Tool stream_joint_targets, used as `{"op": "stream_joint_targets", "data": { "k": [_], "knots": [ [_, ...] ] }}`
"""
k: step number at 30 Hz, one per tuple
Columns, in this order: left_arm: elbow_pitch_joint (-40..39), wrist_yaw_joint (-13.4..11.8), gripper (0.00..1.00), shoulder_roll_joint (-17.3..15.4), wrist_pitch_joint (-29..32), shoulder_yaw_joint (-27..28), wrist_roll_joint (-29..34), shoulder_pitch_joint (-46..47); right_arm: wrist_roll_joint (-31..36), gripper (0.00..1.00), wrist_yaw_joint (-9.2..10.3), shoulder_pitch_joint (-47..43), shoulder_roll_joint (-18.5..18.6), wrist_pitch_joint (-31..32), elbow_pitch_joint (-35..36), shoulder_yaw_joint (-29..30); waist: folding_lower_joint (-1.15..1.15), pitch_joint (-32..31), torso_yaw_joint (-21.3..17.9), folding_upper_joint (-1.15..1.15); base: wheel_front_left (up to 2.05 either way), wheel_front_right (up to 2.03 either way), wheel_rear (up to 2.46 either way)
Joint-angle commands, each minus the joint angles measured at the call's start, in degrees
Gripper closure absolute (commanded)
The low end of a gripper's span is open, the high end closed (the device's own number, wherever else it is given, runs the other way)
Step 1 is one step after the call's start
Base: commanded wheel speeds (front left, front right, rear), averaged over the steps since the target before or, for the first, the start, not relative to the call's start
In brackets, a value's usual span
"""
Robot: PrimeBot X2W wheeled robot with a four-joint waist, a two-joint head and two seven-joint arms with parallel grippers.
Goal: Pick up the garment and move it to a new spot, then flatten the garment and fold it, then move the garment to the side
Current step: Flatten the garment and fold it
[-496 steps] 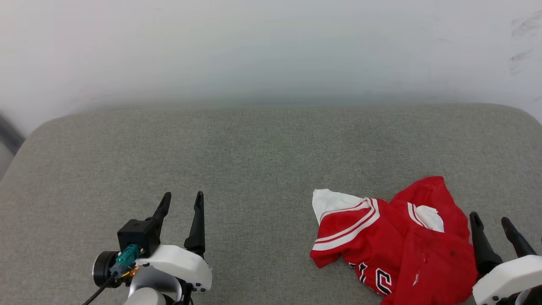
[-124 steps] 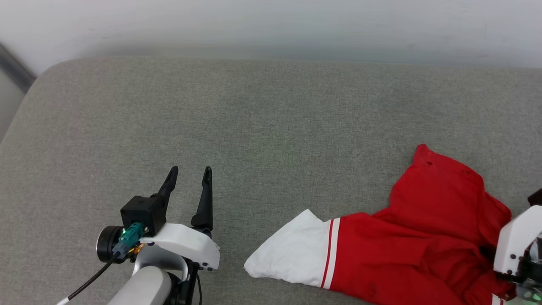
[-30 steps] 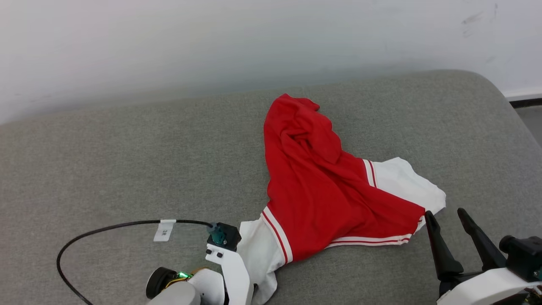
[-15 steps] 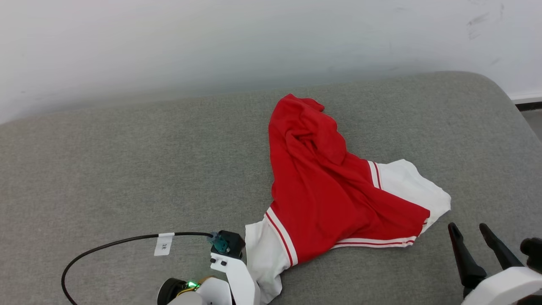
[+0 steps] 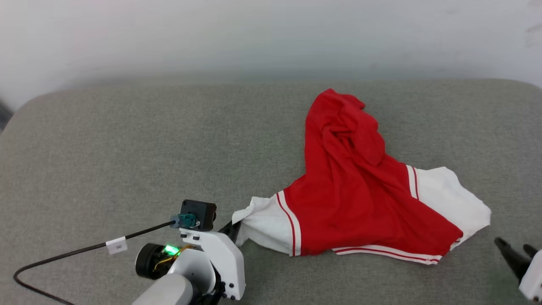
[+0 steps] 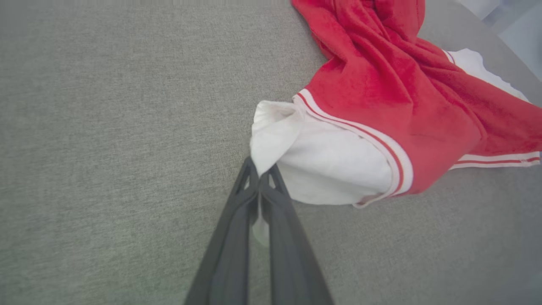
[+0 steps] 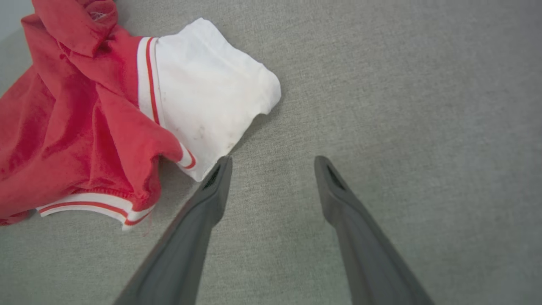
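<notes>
The garment (image 5: 355,190), a red jersey with white sleeves trimmed in red stripes, lies rumpled on the grey cushion (image 5: 127,148). My left gripper (image 6: 259,173) is shut on the edge of its white left sleeve (image 6: 334,165), with a bit of white cloth pinched between the fingers. In the head view that gripper (image 5: 232,228) sits at the sleeve's left tip. My right gripper (image 7: 271,163) stands open over bare cushion just right of the other white sleeve (image 7: 203,97), its left finger close to the sleeve's hem. Its fingertips (image 5: 504,245) show at the lower right edge.
A black cable (image 5: 76,254) with a white tag trails left from my left wrist. A pale wall (image 5: 254,34) runs behind the cushion. The cushion's rounded back-left corner (image 5: 25,106) is in view. Bare fabric spreads left of the garment.
The camera has swung left, shifting the whole picture right. My left gripper has closed on the white sleeve and pulled it leftward. The right gripper stays open by the other sleeve.
</notes>
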State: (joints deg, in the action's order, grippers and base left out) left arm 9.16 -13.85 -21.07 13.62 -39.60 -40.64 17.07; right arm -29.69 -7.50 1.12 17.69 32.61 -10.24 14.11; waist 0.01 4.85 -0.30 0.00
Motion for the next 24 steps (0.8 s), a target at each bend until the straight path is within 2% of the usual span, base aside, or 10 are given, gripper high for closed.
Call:
{"op": "stream_joint_targets", "data": {
  "k": [1, 9, 16, 17, 18, 19, 21, 24],
  "knots": [
    [-1.1, -0.3, 1.0, -0.1, -0.5, 0.2, 0.5, 1.2, -0.8, 0.0, 0.02, 2.2, 0.8, 1.5, -0.7, 0.3, -0.01, 1.8, 1.3, 0.0, 0.0, 0.0, 0.0],
    [-4.8, -0.1, 1.0, 0.8, -2.8, 0.3, 2.7, 5.2, -1.5, 0.0, 0.02, 13.1, 3.9, 10.1, -7.9, 0.1, -0.01, 8.3, 4.7, 0.0, 0.0, 0.0, 0.0],
    [-5.0, 0.0, 1.0, 1.3, -4.3, 0.4, 3.4, 7.2, -2.5, 0.0, 0.01, 16.4, 2.8, 14.4, -15.0, -2.8, -0.01, 10.8, 6.1, 0.0, 0.0, 0.0, 0.0],
    [-5.0, 0.0, 1.0, 1.3, -4.4, 0.4, 3.5, 7.2, -2.6, 0.09, 0.01, 16.4, 2.1, 15.1, -15.9, -3.1, -0.01, 10.9, 6.2, 0.0, 0.0, 0.0, 0.0],
    [-4.9, 0.1, 1.0, 1.3, -4.6, 0.5, 3.5, 7.2, -2.6, 0.69, 0.01, 16.4, 1.5, 15.7, -16.9, -3.1, -0.01, 10.9, 6.2, 0.0, 0.0, 0.0, 0.0],
    [-4.8, 0.1, 1.0, 1.3, -4.8, 0.5, 3.4, 7.1, -2.7, 1.0, 0.01, 16.5, 1.1, 16.5, -18.0, -3.2, -0.01, 10.9, 6.2, 0.0, 0.0, 0.0, 0.0],
    [-4.7, 0.0, 1.0, 1.2, -4.9, 0.6, 3.3, 6.9, -3.3, 1.0, 0.01, 16.7, 0.4, 16.9, -18.9, -3.1, -0.01, 10.6, 6.1, 0.0, 0.0, 0.0, 0.0],
    [-4.1, -0.4, 1.0, 1.0, -5.5, 1.4, 2.6, 6.0, -3.1, 1.0, 0.01, 17.6, 1.3, 16.3, -19.1, -3.2, -0.01, 9.5, 5.6, 0.0, 0.0, 0.0, 0.0]
  ]
}}
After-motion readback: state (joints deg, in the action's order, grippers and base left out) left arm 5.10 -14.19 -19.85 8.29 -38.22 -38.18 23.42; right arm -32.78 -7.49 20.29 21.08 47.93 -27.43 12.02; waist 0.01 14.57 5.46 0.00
